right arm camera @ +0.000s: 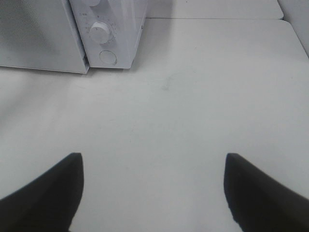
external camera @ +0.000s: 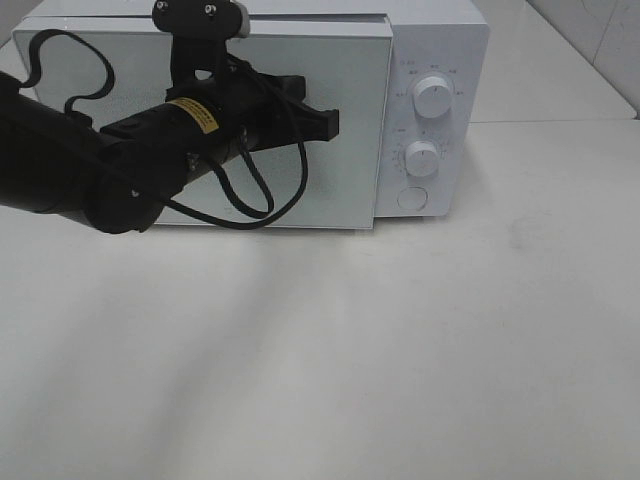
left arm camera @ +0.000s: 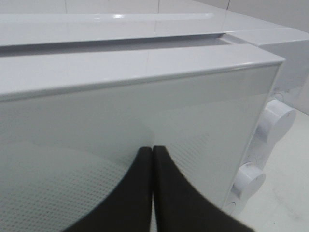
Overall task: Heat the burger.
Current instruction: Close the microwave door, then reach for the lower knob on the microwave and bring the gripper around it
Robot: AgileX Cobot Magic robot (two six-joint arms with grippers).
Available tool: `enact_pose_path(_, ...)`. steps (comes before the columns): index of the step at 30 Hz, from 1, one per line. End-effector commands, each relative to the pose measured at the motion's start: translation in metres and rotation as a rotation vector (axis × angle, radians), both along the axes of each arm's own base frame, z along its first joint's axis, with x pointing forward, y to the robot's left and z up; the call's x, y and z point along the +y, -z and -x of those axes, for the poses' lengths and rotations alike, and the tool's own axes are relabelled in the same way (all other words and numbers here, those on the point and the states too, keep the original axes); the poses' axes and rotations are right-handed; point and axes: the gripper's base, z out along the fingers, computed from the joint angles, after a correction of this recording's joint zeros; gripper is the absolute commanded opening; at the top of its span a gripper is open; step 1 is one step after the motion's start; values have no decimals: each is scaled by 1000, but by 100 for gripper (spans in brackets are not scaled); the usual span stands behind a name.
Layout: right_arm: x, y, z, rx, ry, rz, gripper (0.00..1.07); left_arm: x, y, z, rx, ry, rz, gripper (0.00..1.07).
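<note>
While it hangs before microwave door (external camera: 335, 185), left gripper (left arm camera: 153, 151) pressed together; right gripper (right arm camera: 153, 159) wide over table (right arm camera: 203, 92)

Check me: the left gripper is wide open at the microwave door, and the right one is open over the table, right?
No: the left gripper is shut, as the left wrist view shows. It is at the microwave door, and the right gripper is open over the table.
</note>
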Motion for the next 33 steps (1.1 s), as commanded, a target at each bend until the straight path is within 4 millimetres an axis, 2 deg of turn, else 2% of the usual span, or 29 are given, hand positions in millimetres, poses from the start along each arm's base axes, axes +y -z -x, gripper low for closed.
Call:
enact_pose_path(1,0,1,3,-25,2,-6,76,-1,-5,-10,-12,-42,46,0)
enact_pose_path(12,0,1,3,-24,2,-7,76,-16,-7,-37,-33,-81,44,0)
enact_pose_path(17,0,1,3,-24,2,-7,76,-17,-6,-39,-17,-81,27,0)
enact_pose_path(22,0,1,3,-24,2,-7,76,-22,-6,-24,4,-26,-17,0)
enact_pose_path(23,0,1,3,-24,2,-7,76,-21,-5,-15,16,2,-44,0)
enact_pose_path(28,0,1,3,-24,2,-7,76,-13,-7,4,56,30,-84,0)
enact_pose_path(29,0,1,3,-24,2,-7,76,-8,-8,15,108,44,-113,0)
enact_pose_path(30,0,1,3,-24,2,-7,76,-1,-8,25,166,57,-150,5)
enact_pose_path(33,0,1,3,-24,2,-7,76,2,-10,29,188,64,-163,10)
